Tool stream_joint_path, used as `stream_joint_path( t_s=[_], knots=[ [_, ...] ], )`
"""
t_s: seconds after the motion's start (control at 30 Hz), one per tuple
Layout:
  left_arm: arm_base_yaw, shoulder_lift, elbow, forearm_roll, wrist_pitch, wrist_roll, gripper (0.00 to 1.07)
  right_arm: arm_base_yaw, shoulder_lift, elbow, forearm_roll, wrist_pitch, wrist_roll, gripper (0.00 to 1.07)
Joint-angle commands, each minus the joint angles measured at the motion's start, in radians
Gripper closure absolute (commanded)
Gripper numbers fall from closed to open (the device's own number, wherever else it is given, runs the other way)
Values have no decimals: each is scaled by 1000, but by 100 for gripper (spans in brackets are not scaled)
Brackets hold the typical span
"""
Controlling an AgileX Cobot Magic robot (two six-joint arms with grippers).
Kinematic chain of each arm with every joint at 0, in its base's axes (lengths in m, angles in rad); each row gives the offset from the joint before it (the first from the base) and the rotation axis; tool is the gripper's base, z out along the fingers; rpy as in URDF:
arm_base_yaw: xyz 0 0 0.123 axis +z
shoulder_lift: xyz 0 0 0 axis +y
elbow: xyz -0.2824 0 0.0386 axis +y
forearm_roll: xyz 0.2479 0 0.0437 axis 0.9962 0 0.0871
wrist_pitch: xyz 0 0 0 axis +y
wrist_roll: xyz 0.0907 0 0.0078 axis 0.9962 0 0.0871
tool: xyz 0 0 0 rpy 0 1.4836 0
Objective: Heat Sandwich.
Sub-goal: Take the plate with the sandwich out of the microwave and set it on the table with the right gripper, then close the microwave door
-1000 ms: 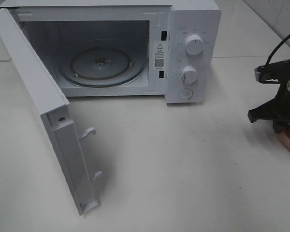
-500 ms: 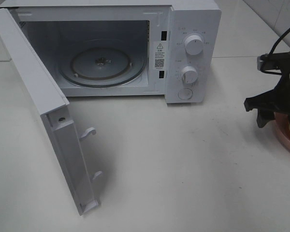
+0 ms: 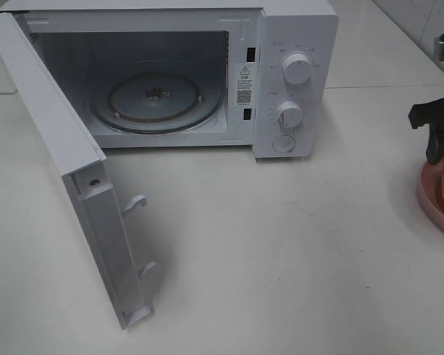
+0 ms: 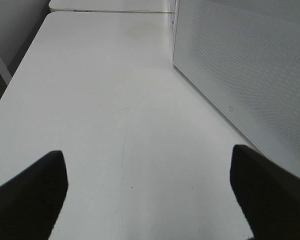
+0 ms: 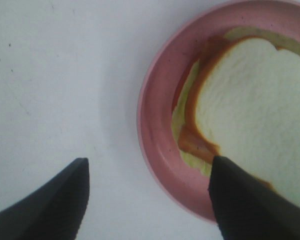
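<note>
Door swung wide in the foreground, microwave open, its turntable bare, so loading, closing and heating are all to come. The sandwich sits on the pink plate at the table's right edge, not lifted. The right gripper hovers over the plate's rim, jaws spread, apparently holding nothing. The left gripper hangs low beside the microwave's outer wall, jaws wide apart, empty.
</note>
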Motion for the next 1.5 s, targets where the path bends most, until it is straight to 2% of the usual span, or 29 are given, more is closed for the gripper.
stream_joint_path(
  t_s=[0.03, 0.1, 0.27, 0.37, 0.4, 0.47, 0.57, 0.67, 0.7, 0.77, 0.9, 0.97, 1.13, 1.3, 1.5],
  knots=[
    [3, -16, 4, 0, -14, 2, 25, -39, -11, -46, 87, 148, -118, 40],
    [3, -16, 4, 0, -14, 2, 25, -53, -31, -52, 185, 213, -211, 40],
    [3, -16, 4, 0, -14, 2, 25, -53, -116, -50, 272, 284, -269, 40],
    [3, -16, 4, 0, -14, 2, 25, -53, -171, -31, 274, 296, -269, 40],
    [3, -16, 4, 0, -14, 2, 25, -53, -245, 10, 270, 296, -269, 40],
    [3, -16, 4, 0, -14, 2, 25, -53, -277, 32, 268, 296, -267, 40],
    [3, -16, 4, 0, -14, 2, 25, -53, -437, 148, 266, 296, -266, 40],
    [3, -16, 4, 0, -14, 2, 25, -52, -508, 206, 266, 293, -261, 40],
    [3, -16, 4, 0, -14, 2, 25, -52, -581, 270, 266, 288, -255, 40],
    [3, -16, 4, 0, -14, 2, 25, -52, -620, 294, 266, 288, -253, 40],
    [3, -16, 4, 0, -14, 2, 25, -52, -808, 406, 265, 310, -237, 40],
    [3, -16, 4, 0, -14, 2, 25, -52, -838, 421, 265, 322, -236, 40],
    [3, -16, 4, 0, -14, 2, 25, -52, -1049, 467, 254, 388, -237, 40],
    [3, -16, 4, 0, -14, 2, 25, -50, -1191, 508, 225, 400, -236, 40],
    [3, -16, 4, 0, -14, 2, 25, -50, -1292, 525, 221, 380, -225, 40]
  ],
)
